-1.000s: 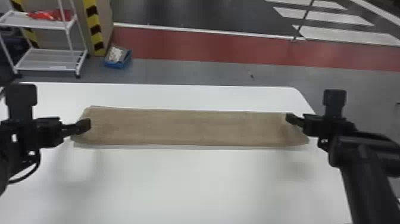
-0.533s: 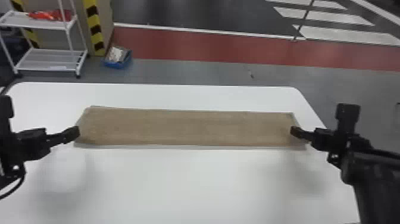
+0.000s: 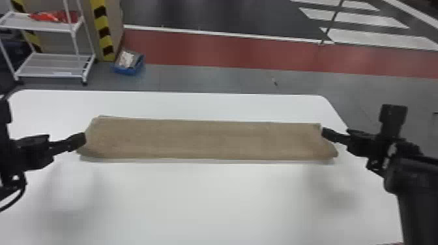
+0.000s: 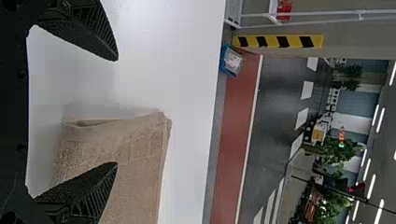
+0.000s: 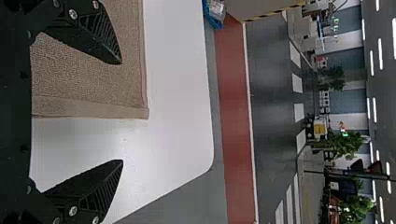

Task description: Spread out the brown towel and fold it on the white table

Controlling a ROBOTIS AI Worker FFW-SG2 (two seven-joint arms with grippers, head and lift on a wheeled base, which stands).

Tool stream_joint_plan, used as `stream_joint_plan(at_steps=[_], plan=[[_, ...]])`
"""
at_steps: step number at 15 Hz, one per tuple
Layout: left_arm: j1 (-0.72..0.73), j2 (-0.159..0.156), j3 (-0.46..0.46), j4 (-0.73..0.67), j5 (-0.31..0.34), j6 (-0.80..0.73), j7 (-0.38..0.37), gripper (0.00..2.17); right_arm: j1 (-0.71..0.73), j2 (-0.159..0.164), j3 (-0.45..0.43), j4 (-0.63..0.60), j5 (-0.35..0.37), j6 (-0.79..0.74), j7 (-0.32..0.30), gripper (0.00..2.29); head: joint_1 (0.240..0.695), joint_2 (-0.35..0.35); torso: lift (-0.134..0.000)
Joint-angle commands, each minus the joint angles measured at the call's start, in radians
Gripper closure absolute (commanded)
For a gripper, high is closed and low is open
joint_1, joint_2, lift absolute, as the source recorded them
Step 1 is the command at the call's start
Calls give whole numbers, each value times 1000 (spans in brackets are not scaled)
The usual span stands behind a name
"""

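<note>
The brown towel (image 3: 202,139) lies as a long narrow folded strip across the white table (image 3: 208,198). My left gripper (image 3: 81,139) is at its left end in the head view, and my right gripper (image 3: 326,133) is at its right end. In the left wrist view the left gripper (image 4: 116,112) stands open, with the end of the towel (image 4: 140,154) partly between its fingers and partly behind one of them. The right gripper (image 5: 122,112) is also open in the right wrist view; the towel's hemmed edge (image 5: 88,106) runs between its spread fingers.
Beyond the table's far edge, a white shelf rack (image 3: 52,65) stands on the floor at the back left, with a blue box (image 3: 128,63) beside it. The table's far right corner (image 3: 322,97) is rounded and lies behind the right gripper.
Both grippers first moved outward and toward the robot. Since then the left has shifted slightly back toward the towel's end. The towel has kept its place.
</note>
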Motion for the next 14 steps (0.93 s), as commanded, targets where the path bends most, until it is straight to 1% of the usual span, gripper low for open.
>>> stream_joint_plan(at_steps=[1,2,4,9,11,12,13,14], plan=[[-13,0,-3,8,-2,0,0,87,-18,-8,-5,22,15,3,41,154,695,-179,-124],[-19,0,-5,13,-5,0,0,90,-27,-17,-5,39,19,6,78,151,695,-176,-124],[-34,0,-6,25,-8,15,-5,93,-37,-26,-7,59,32,6,110,151,695,-171,-124],[-59,0,-12,54,-8,34,-6,93,-57,-35,-7,82,56,3,125,151,695,-174,-124],[-76,2,-19,77,-15,68,-15,93,-74,-38,-7,91,73,3,150,147,695,-176,-124],[-80,2,-28,82,-28,68,-20,93,-74,-38,-7,100,82,-9,181,144,695,-177,-124],[-82,2,-37,82,-34,68,-20,93,-79,-43,-7,110,82,-15,194,137,695,-177,-124],[-85,0,-40,82,-34,68,-22,93,-80,-48,-5,120,82,-31,194,137,695,-175,-124]])
